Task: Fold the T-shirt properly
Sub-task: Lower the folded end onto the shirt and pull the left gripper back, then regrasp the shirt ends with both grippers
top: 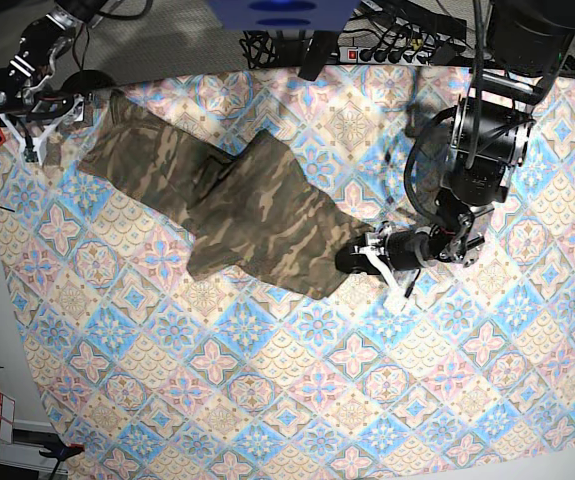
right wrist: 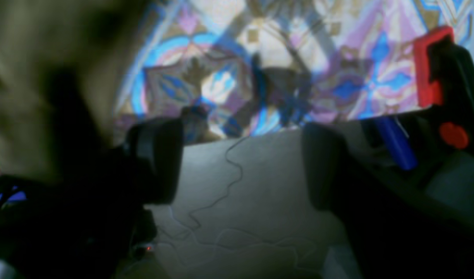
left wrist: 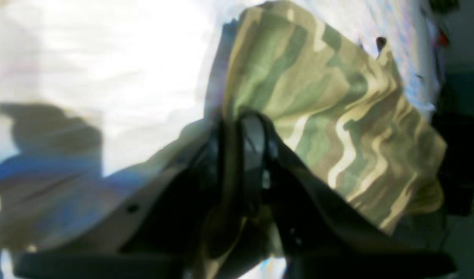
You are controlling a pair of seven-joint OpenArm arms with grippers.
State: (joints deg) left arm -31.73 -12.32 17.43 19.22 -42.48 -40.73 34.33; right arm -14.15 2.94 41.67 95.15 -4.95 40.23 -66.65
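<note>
Left gripper: jaws drawn almost together on a fold of the T-shirt; in the left wrist view camouflage cloth ran down between the two dark fingers and bunched below them.
Left gripper, place: at the shirt's near right corner in the base view, low over the tablecloth, arm reaching in from that view's right.
Right gripper: jaws stood wide apart, nothing between them; the right wrist view showed only grey floor and a thin loose cable in the gap.
Right gripper, place: far left corner of the table in the base view, just beside the shirt's far end; contact with the cloth could not be told.
Right wrist view, left edge: a blurred olive-tan mass close to the lens, probably shirt fabric, too soft to say more.
T-shirt, place: lying on the tablecloth in the far left part of the table, stretched as a long band from the far left corner toward the middle.
T-shirt, state: camouflage side up, rumpled, one flap folded over the middle; not a neat rectangle.
Tablecloth: blue-pink-cream tile print, covering the table.
Table edge: a red-and-black clamp sat at the edge in the right wrist view.
</note>
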